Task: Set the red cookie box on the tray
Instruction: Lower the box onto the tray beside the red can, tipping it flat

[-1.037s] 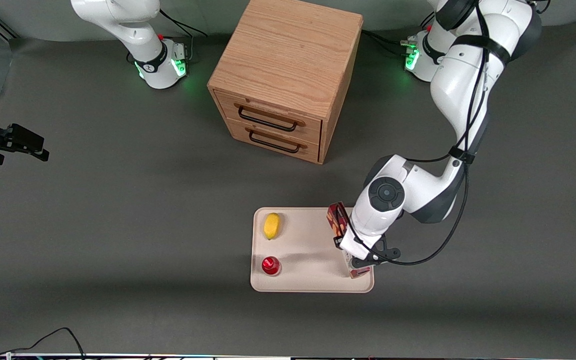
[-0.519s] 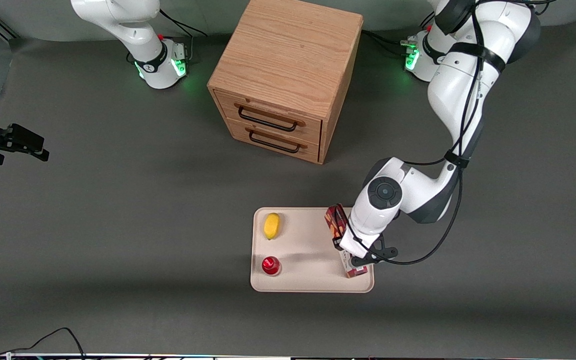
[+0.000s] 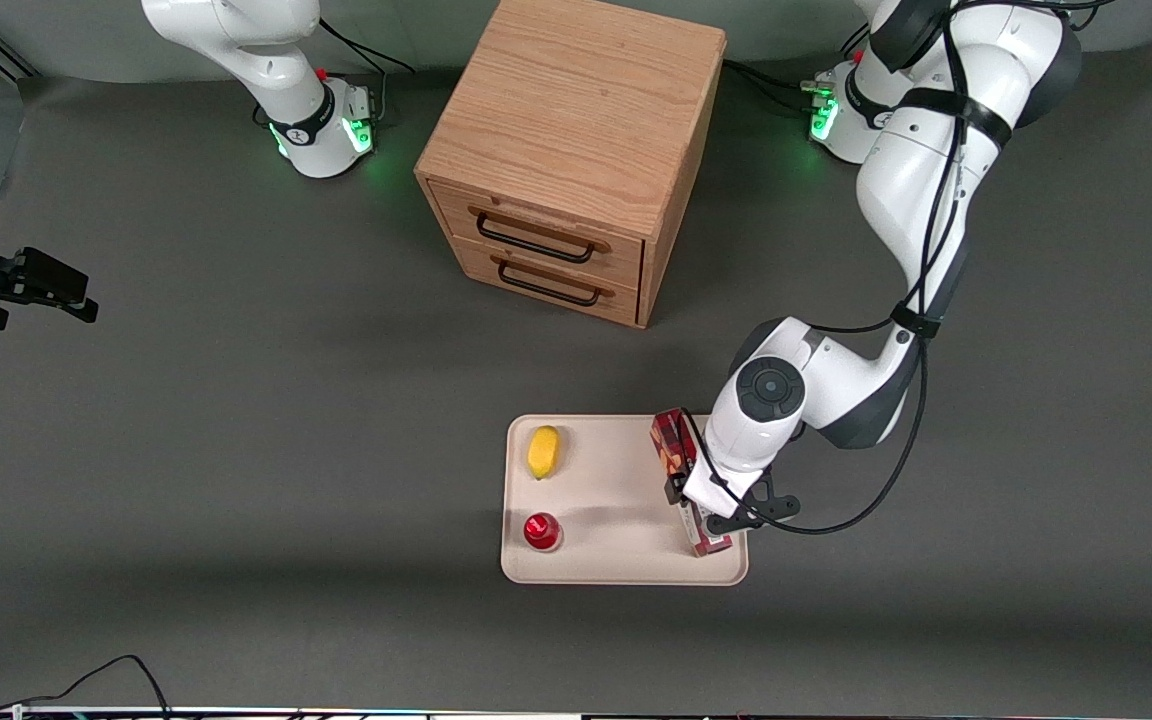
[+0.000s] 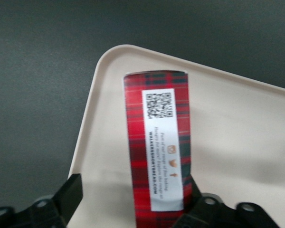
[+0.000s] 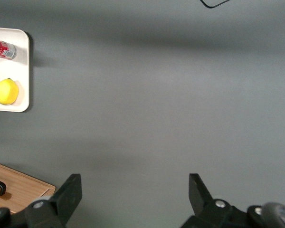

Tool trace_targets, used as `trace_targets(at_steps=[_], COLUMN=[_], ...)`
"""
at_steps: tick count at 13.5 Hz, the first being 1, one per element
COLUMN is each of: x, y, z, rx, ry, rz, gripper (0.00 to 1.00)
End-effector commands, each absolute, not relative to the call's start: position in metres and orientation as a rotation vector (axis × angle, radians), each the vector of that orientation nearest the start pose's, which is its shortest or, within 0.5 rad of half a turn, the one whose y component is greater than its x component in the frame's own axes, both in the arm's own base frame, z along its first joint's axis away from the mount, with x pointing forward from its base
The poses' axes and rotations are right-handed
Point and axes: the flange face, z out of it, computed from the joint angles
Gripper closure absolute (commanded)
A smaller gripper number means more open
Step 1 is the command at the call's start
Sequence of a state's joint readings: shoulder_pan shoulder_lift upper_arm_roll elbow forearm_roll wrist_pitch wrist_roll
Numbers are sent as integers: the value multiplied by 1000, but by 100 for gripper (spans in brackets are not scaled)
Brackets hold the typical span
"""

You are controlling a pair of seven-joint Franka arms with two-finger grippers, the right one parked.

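gripper (image 3: pixel 698 503): hanging over the working arm's end of the tray, fingers spread a bit wider than the box – one finger (image 4: pixel 70 195) is sitting clear of it, can't tell if the other is touching
red cookie box (image 3: pixel 684 478): standing on its long narrow edge on the tray, label side up in the wrist view
tray (image 3: pixel 616 565): lying in front of the wooden cabinet (image 3: pixel 569 152)
also on the tray: a lemon (image 3: pixel 543 452) and a small red can (image 3: pixel 541 531) – both sitting toward the parked arm's end

Robot lab: bench-mounted arms (image 3: pixel 921 170).
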State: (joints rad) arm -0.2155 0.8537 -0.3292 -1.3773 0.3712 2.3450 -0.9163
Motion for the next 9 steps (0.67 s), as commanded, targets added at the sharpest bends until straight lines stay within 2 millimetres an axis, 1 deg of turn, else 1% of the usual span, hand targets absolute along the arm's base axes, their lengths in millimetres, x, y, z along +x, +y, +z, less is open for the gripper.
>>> trace_targets(at_steps=[1,3,6,9], x=[674,673,666,667], y=[-331,-331,-340,-339], z=[256,270,301,328], rx=[-3116,-3087,-3046,-3060], ry=[-451,-451,-440,-487], rz=[-203,-153,-33,101], gripper=[0,0,0,0])
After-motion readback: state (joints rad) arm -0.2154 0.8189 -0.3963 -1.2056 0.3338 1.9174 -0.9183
